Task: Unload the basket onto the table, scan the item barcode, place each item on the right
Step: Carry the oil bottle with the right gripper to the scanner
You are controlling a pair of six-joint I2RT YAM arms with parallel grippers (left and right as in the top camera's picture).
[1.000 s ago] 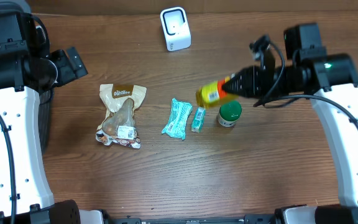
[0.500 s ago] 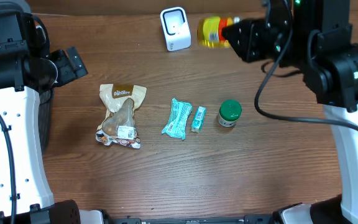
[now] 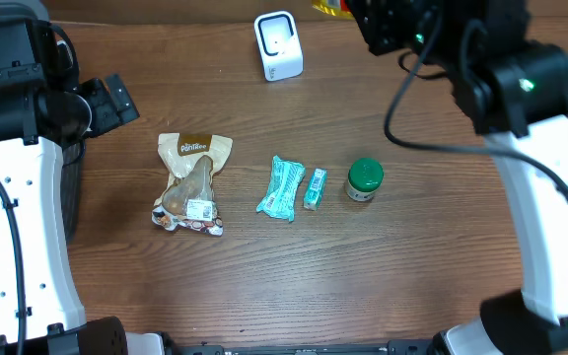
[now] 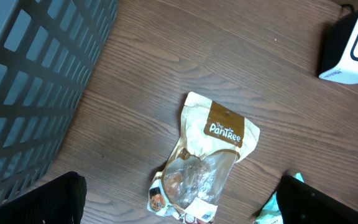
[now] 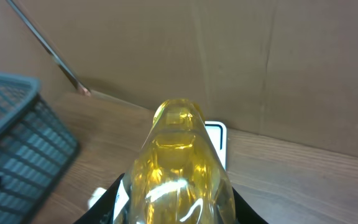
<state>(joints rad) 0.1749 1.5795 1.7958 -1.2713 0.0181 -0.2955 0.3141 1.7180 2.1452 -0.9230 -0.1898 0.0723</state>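
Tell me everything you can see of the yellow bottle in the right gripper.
The yellow bottle looks like clear, glossy plastic filled with yellow liquid. The right gripper clamps it, a black finger on each flank, its rounded end pointing away toward the white scanner. From overhead only a yellow sliver shows at the frame's top edge. No label, cap or barcode can be made out.

The overhead view looks straight down on the whole desk point(image 3: 264, 286). The left wrist view faces down near its left edge, sharing the snack pouch point(image 4: 207, 162) and scanner point(image 4: 353, 46) with it. The right wrist view looks past the close yellow bottle point(image 5: 182, 168) toward the far edge, also catching the scanner and the basket point(image 5: 17, 137).
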